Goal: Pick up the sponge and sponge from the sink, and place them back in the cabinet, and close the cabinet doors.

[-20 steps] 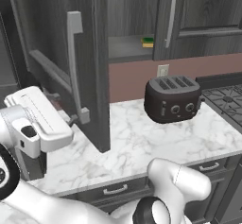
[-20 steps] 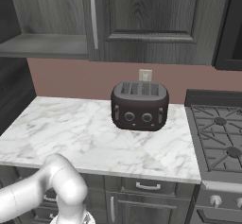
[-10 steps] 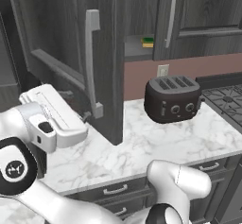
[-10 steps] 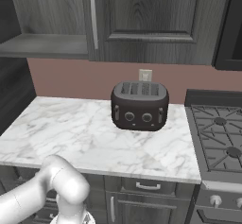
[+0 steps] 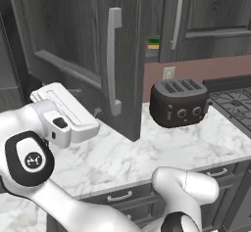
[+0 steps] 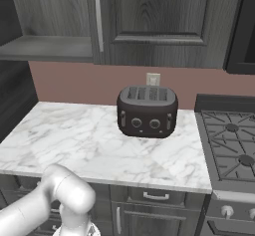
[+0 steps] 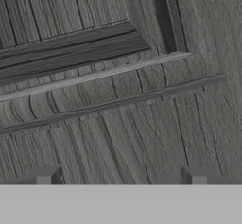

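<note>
Against open jaws, cabinet door (image 7: 118,100)

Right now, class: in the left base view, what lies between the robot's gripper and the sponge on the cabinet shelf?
In the left base view, the left cabinet door, swung partly open, stands between the gripper and the sponge.

The open cabinet door (image 5: 83,45) hides most of the cabinet shelf. Just right of its edge, upper middle of the left base view, the green-and-yellow sponge (image 5: 153,44) still shows.

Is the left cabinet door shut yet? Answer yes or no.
No: the left cabinet door stands swung out over the counter, with the gripper at its face.
</note>
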You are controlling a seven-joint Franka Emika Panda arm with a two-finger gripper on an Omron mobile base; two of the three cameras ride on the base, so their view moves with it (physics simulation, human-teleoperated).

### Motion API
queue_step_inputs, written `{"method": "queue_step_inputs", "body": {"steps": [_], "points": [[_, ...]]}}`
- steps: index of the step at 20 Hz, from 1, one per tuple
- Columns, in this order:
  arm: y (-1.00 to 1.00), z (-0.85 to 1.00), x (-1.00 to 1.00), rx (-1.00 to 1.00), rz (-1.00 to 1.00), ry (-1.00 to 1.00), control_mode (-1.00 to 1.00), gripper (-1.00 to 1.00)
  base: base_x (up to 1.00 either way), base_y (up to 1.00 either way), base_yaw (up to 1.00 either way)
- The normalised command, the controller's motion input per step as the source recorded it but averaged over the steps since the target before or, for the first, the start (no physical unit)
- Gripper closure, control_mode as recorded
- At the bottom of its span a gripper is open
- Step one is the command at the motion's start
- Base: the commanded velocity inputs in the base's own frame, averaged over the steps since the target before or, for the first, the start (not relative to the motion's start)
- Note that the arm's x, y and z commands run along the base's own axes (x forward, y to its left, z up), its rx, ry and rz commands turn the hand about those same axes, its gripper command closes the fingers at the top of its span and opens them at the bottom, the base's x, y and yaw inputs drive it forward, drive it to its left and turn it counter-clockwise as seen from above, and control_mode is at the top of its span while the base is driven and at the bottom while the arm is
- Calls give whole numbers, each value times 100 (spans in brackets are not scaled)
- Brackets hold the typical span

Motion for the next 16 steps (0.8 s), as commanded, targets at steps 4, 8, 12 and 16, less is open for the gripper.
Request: {"method": "queue_step_inputs", "body": {"steps": [4,8,12,16], "points": [[-8,-3,28,0,3,0,-100,-100,0,0,0],[-20,-1,16,0,8,0,-100,-100,0,0,0],[-24,0,15,0,11,0,-100,-100,0,0,0],[-23,-1,20,0,12,0,-100,-100,0,0,0]]}}
